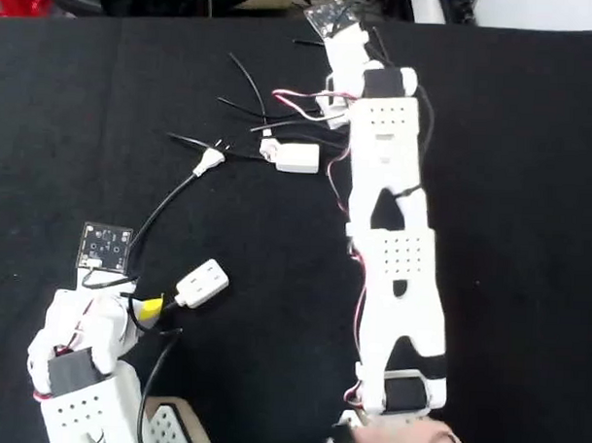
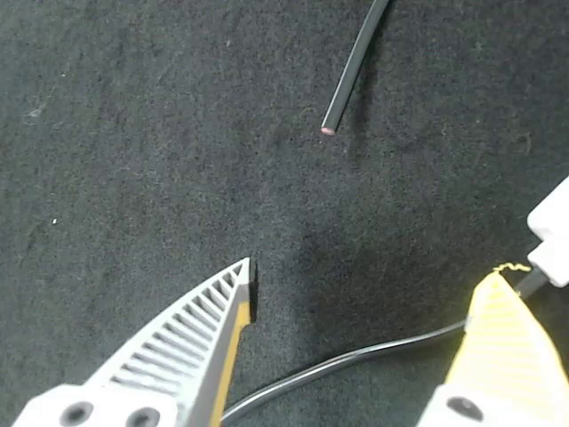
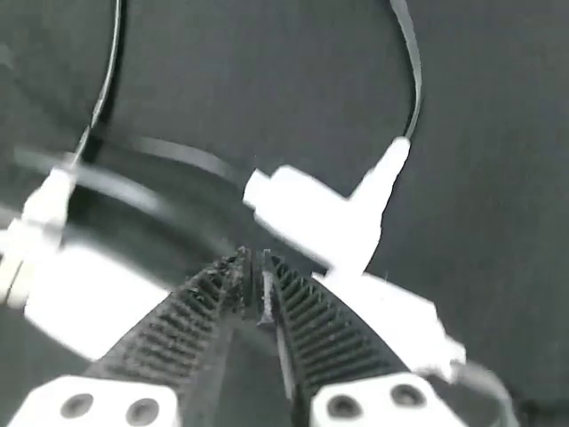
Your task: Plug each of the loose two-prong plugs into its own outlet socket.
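The loose plug (image 1: 210, 162) looks light and rigid, its cord springy, so grip the body. Left gripper (image 2: 369, 285) gapes empty, right gripper (image 3: 254, 267) is pinched together

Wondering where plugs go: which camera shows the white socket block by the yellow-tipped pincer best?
The high view: the whole outlet socket lies there, near the left pincer. The left wrist view catches just its corner; the right wrist view faces the other socket.

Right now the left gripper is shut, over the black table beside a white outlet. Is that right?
Not quite: the left gripper is open, not shut; the left wrist view shows its fingers wide apart. It is over the black table beside a white outlet.
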Robot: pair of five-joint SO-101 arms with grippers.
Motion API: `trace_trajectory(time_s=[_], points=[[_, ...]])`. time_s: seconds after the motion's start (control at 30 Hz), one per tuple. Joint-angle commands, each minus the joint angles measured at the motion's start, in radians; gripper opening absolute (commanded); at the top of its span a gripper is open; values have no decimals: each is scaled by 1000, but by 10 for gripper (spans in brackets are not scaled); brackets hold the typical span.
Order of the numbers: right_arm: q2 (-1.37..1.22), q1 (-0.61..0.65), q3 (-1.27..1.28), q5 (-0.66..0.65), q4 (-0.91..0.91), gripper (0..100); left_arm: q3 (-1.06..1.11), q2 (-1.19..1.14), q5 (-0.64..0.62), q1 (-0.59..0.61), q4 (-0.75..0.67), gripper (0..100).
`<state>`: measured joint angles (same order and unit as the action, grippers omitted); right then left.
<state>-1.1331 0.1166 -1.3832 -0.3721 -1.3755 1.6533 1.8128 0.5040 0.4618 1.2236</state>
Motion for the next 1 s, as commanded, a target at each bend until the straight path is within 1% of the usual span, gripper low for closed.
trace_trajectory(time_s=[0.0,0.1,0.23,0.33,0.5,0.63,0.73,0.97], points=[[-91,-23,-91,11,203,14,-7,8,11,-5,-6,374],[-225,-8,-96,-5,331,14,-7,8,11,-5,-6,374],[-323,-6,-145,-77,324,12,-7,8,11,-5,-8,374],[-337,-8,-211,-84,215,12,-7,8,11,-7,-9,374],[-320,-2,-288,-95,-43,13,-7,8,11,-8,-9,374],[-277,9,-278,-203,-236,13,-7,8,11,-12,-9,374],[-249,48,-280,-304,-394,13,-7,8,11,-12,-9,374],[-162,51,-274,-287,-391,13,-7,8,11,-13,-11,374]])
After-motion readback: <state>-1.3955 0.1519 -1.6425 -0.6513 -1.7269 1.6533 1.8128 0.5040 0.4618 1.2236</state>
